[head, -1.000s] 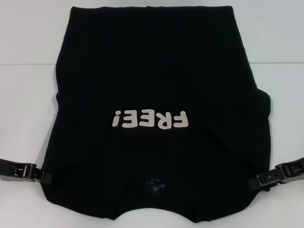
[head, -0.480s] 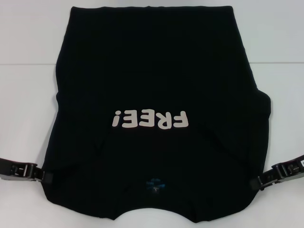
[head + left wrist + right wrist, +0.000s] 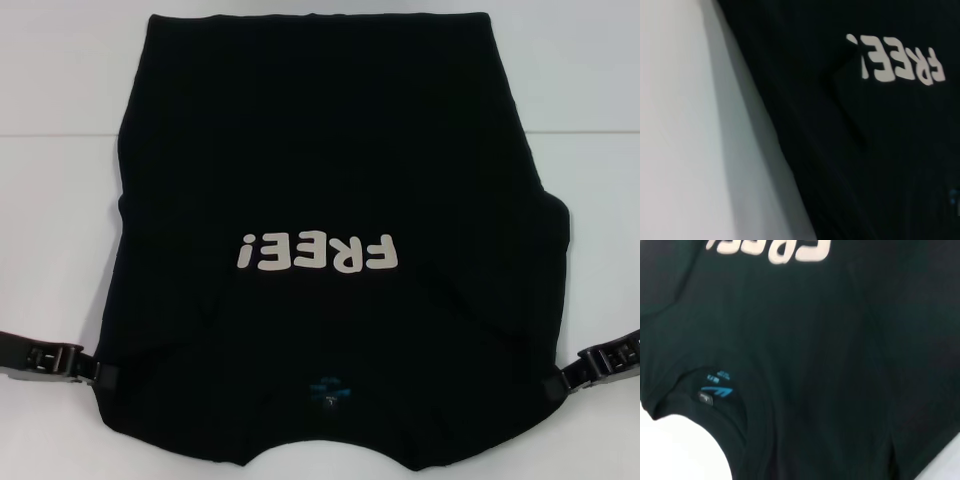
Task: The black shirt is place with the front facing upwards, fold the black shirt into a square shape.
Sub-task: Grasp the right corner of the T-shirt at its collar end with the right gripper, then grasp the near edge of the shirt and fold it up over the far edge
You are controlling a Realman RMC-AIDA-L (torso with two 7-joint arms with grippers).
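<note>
The black shirt (image 3: 320, 150) lies flat and front up on the white table (image 3: 50, 200), its white "FREE!" lettering (image 3: 318, 252) upside down to me. The collar, with a small blue neck label (image 3: 328, 385), is at the near edge. Both sides look folded inward, giving straight side edges. My left gripper (image 3: 92, 372) sits low at the shirt's near left edge. At the near right edge is my right gripper (image 3: 562, 384). The left wrist view shows the shirt (image 3: 865, 150) beside bare table. The right wrist view shows the shirt (image 3: 815, 340) with its collar and label (image 3: 717, 390).
Bare white table surface (image 3: 590, 200) shows on both sides of the shirt and beyond its far hem. A faint seam line (image 3: 60, 135) crosses the table behind the shirt's middle.
My right gripper is closing its jaws at the shirt's near right corner. The left gripper has shifted slightly inward. The shirt lies the same.
</note>
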